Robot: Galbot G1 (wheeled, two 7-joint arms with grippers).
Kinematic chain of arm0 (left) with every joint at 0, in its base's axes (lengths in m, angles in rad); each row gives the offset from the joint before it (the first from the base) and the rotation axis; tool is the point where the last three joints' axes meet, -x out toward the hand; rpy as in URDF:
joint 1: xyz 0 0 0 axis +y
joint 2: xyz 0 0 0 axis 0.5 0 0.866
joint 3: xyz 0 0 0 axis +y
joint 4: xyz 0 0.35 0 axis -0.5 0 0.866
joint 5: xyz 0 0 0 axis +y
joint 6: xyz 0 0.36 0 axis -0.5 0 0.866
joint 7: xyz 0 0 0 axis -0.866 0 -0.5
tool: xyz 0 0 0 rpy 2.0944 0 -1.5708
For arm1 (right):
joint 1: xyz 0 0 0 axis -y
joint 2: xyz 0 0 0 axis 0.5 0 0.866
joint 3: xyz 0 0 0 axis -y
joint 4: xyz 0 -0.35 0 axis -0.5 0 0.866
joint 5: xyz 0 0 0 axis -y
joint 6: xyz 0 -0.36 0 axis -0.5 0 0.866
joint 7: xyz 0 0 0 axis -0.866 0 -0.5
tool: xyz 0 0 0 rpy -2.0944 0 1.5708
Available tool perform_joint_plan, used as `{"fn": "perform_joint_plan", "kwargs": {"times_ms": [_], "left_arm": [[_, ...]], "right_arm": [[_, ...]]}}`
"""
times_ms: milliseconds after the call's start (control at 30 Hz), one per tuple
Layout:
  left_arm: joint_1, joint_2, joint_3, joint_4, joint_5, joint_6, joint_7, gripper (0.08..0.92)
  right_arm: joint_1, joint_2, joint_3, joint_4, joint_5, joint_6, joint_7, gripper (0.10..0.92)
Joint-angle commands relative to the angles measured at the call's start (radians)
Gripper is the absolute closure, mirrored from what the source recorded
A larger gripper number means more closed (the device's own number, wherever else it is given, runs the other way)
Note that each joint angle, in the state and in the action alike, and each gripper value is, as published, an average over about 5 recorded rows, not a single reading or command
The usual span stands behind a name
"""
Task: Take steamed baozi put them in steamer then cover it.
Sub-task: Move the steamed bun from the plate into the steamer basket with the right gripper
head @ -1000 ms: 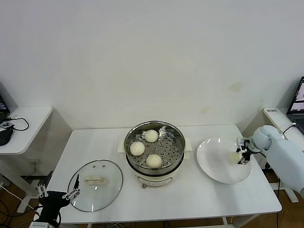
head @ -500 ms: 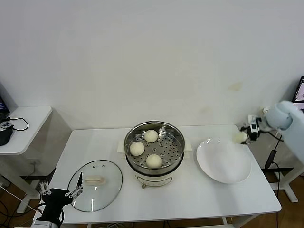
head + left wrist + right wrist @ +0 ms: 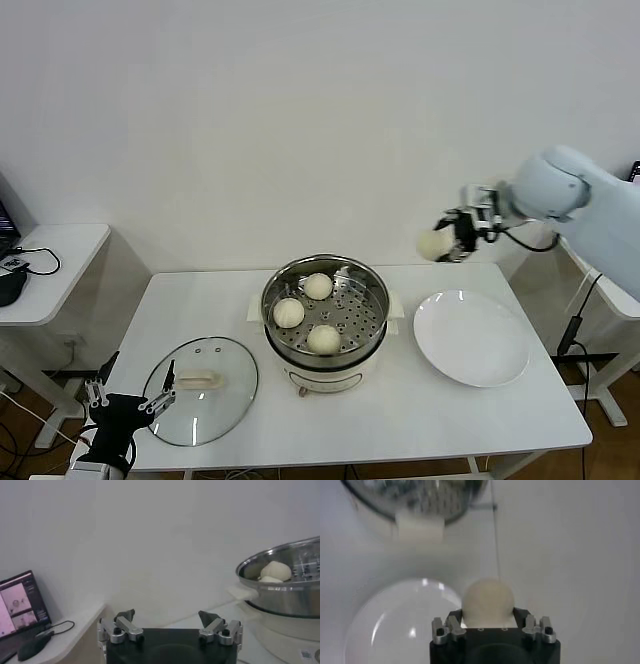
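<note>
My right gripper [image 3: 441, 243] hangs in the air to the right of the steamer [image 3: 266, 300], above the table's back edge, shut on one cream-white baozi [image 3: 432, 244]. In the right wrist view that baozi [image 3: 487, 597] bulges out between the fingers of the right gripper [image 3: 488, 613]. Three baozi [image 3: 318, 286] [image 3: 289, 313] [image 3: 323, 339] lie on the perforated tray inside the steamer. The glass cover [image 3: 225, 365] lies flat on the table at the front left. Just off that cover's left rim my left gripper [image 3: 132, 396] stands open and empty, as the left wrist view shows [image 3: 166, 617].
An empty white plate [image 3: 471, 337] lies right of the steamer, below my right gripper. A low side table [image 3: 50, 265] with a mouse and cables stands at the far left. A laptop [image 3: 633, 200] shows at the right edge. The white wall is close behind.
My right gripper has lifted the baozi off the plate and carried it up and leftward, toward the steamer. The left gripper has hardly shifted.
</note>
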State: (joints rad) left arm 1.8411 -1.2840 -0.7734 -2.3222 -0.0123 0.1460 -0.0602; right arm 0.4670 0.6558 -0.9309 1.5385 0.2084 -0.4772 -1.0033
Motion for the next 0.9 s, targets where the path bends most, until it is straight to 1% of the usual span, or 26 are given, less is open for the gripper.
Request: {"fn": "perform_joint_plan", "kwargs": {"times_ms": [33,333,500,733,900], "left_arm": [[-0.004,-0.004,-0.003,0.001,-0.001,0.002,0.000,0.177],[-0.001,-0.009,-0.023,-0.003,-0.006,0.002,0.000,0.177],[-0.002,-0.010,-0.028,-0.003,-0.010,0.002,0.000,0.177],[-0.003,-0.010,-0.030,-0.001,-0.011,0.003,0.001,0.177],[-0.003,-0.009,-0.030,0.001,-0.012,0.002,0.001,0.177]], "right_arm": [[0.117,0.228,-0.205,0.099,0.255,-0.178,0.116,0.380],[0.000,0.298,-0.231,0.045,0.209,-0.215,0.145,0.372],[-0.043,0.320,-0.230,-0.012,0.163,-0.213,0.146,0.374],[-0.086,0.319,-0.218,-0.064,0.094,-0.205,0.139,0.375],[-0.101,0.309,-0.208,-0.074,0.078,-0.201,0.135,0.376]]}}
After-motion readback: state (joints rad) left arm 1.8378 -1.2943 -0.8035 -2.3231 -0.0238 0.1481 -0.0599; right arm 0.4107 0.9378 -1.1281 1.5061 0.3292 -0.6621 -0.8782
